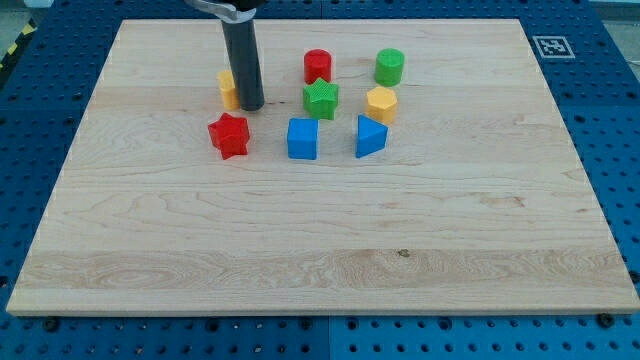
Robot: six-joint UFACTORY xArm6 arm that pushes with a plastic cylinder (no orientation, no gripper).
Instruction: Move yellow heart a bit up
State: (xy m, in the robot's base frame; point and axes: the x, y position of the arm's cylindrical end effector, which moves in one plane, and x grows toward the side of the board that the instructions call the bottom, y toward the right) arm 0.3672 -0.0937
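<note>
My tip (pixel 250 106) touched the yellow heart (pixel 228 89) at its 4 o'clock side, not below it. No gripper existed. A push could slide the heart leftward, not up.

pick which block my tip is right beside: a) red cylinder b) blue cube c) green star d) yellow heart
d: my tip stands at the right edge of the yellow heart, partly hiding it; whether they touch I cannot tell, and the other blocks lie clearly apart.
</note>
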